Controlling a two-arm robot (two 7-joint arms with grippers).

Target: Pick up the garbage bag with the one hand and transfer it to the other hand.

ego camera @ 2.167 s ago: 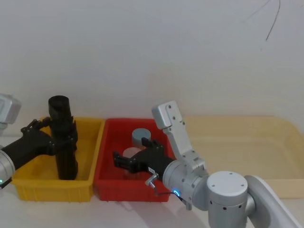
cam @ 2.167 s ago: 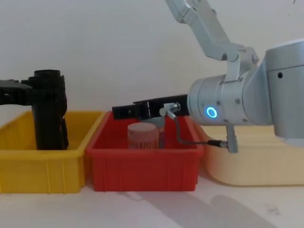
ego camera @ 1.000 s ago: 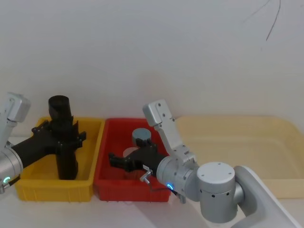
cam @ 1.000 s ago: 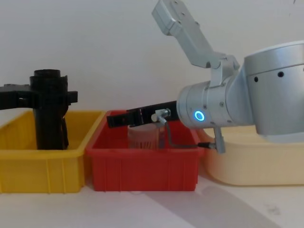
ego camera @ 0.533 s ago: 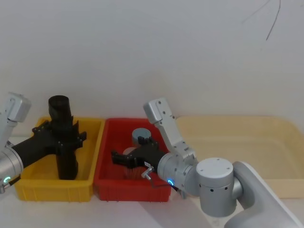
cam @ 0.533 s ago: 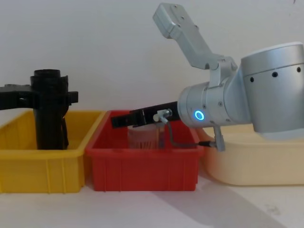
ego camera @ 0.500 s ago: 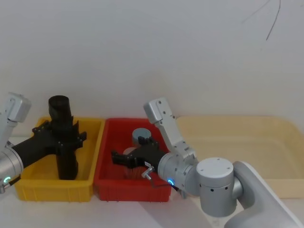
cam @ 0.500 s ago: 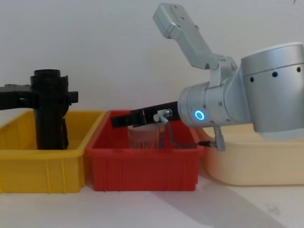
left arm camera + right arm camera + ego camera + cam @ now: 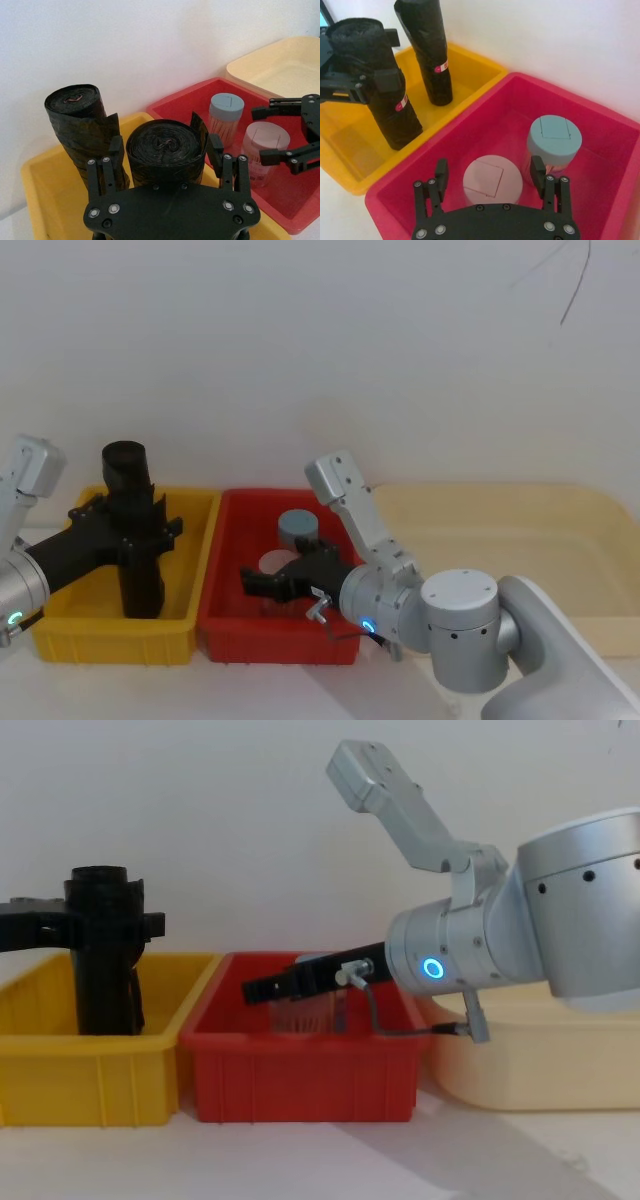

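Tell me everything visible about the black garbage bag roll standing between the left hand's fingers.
The garbage bag roll is a black cylinder of tightly wound, crinkled glossy plastic, spiral end up, a loose flap at its edge, a small pink label on its side. It stands upright in the yellow bin, a second similar roll beside it toward the wall. The left hand brackets its upper part, fingers open with slim gaps either side.

Robot lab: plastic bins, bare wall

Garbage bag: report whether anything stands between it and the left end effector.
Nothing visible does. The left end effector straddles the garbage bag, fingers open, in the yellow bin; the other black roll stands beside it.
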